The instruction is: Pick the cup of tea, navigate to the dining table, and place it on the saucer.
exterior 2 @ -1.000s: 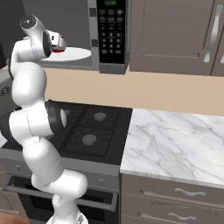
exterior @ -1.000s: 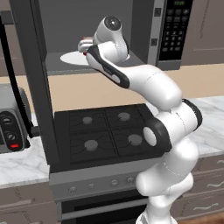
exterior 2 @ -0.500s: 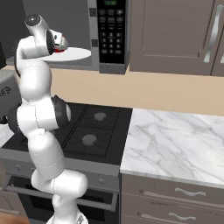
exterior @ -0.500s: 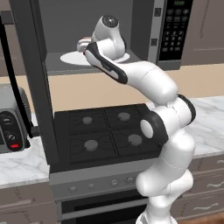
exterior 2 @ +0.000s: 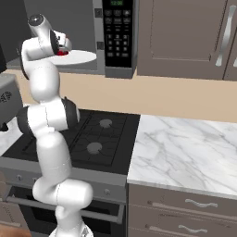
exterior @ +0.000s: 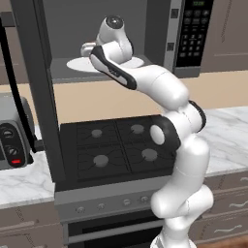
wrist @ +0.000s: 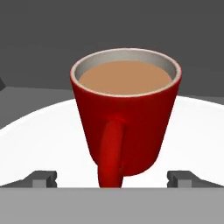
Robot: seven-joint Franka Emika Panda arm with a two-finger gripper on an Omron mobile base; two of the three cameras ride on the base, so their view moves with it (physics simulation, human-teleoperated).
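Note:
The cup of tea (wrist: 126, 114) is a red mug full of light brown liquid, with its handle turned toward the hand camera. It stands on a white round turntable plate (wrist: 39, 140) inside the open microwave. My gripper (wrist: 112, 178) is open, and its two dark fingertips (wrist: 43, 178) sit low and wide on either side of the mug's base without touching it. From the right base view, the gripper (exterior 2: 65, 46) is level with the red cup (exterior 2: 62, 53) near the plate's middle. The left base view has the gripper (exterior: 88, 49) over the plate (exterior: 77, 64). The dining table and saucer are out of view.
The microwave cavity (exterior: 72, 29) has a dark open door (exterior: 38, 87) hanging on its left and a control panel (exterior 2: 115, 28) on the right. Below it lies a black gas stove (exterior: 116, 147). A toaster (exterior: 12, 131) stands left; a marble counter (exterior 2: 185, 152) lies right.
The hand has edged a little deeper into the microwave toward the cup, and the arm's elbow has shifted. The cup has not moved.

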